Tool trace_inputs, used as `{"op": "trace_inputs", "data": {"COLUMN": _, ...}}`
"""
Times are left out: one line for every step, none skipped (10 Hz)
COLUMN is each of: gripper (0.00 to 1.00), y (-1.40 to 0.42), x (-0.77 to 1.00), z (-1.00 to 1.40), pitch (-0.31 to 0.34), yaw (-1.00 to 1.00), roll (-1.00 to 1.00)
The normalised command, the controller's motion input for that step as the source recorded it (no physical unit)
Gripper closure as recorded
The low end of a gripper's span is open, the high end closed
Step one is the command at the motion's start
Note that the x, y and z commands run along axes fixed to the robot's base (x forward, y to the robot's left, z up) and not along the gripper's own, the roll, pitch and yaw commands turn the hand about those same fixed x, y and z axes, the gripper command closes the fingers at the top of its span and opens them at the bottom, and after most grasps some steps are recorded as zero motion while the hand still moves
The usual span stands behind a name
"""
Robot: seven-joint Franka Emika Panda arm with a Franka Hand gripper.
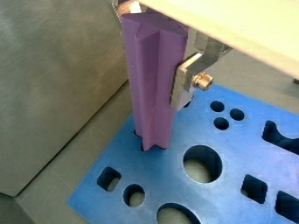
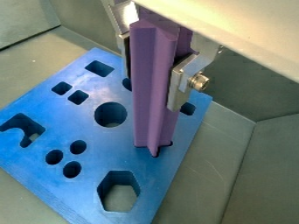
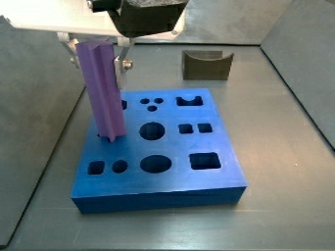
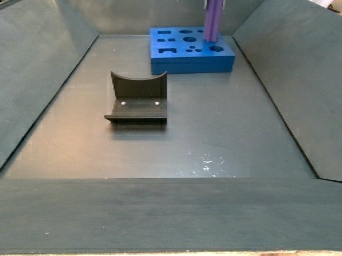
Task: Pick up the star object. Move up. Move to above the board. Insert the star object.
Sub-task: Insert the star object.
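The gripper (image 2: 158, 66) hangs above the board (image 2: 52, 175), its jaws pinching the upright star object (image 2: 152, 87). The prism's lower end sits in a hole by the board's edge.

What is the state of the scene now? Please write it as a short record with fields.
hand: above the board, shut on the star object
star object: purple, upright, lower end at a hole near one board edge
board: blue, flat on the floor, many cut-out holes
insertion depth: cannot tell
other item: dark notched block, apart from the board
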Motion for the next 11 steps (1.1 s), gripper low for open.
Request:
{"op": "trace_inputs", "data": {"gripper": 1.00, "y": 0.00, "x": 0.84, "z": -0.88, "pitch": -0.003, "yaw": -0.28, "roll": 0.16}}
{"op": "trace_inputs", "data": {"gripper": 1.00, "y": 0.14, "x": 1.00, "z": -0.65, "pitch": 0.000, "yaw": -0.18, "roll": 0.05}}
{"op": "trace_inputs", "data": {"gripper": 1.00, "y": 0.08, "x": 0.89, "z": -0.43, "pitch": 0.110, "yaw": -0.15, "roll": 0.04}}
{"op": "trace_inputs", "data": {"gripper": 1.00, "y": 0.01, "x": 0.54, "z": -0.28, "pitch": 0.103, "yaw": -0.09, "roll": 0.03}}
{"op": "trace_inputs", "data": {"gripper": 1.00, "y": 0.00, "x": 0.05, "z": 0.00, "pitch": 0.000, "yaw": 0.00, "roll": 0.00}}
{"op": "trace_inputs", "data": {"gripper": 1.00, "y": 0.00, "x": 0.00, "z": -0.16, "pitch": 0.000, "yaw": 0.00, "roll": 0.03}}
{"op": "trace_inputs", "data": {"gripper": 1.00, "y": 0.00, "x": 0.20, "z": -0.91, "pitch": -0.003, "yaw": 0.00, "roll": 0.21}}
{"op": "trace_inputs", "data": {"gripper": 1.00, "y": 0.00, "x": 0.43, "z": -0.94, "pitch": -0.026, "yaw": -0.03, "roll": 0.16}}
{"op": "trace_inputs", "data": {"gripper": 1.00, "y": 0.00, "x": 0.65, "z": -0.93, "pitch": 0.000, "yaw": -0.06, "roll": 0.15}}
{"op": "trace_inputs", "data": {"gripper": 1.00, "y": 0.11, "x": 0.85, "z": -0.98, "pitch": 0.000, "yaw": -0.06, "roll": 0.12}}
{"op": "trace_inputs", "data": {"gripper": 1.00, "y": 0.13, "x": 0.90, "z": -0.99, "pitch": 0.000, "yaw": -0.05, "roll": 0.11}}
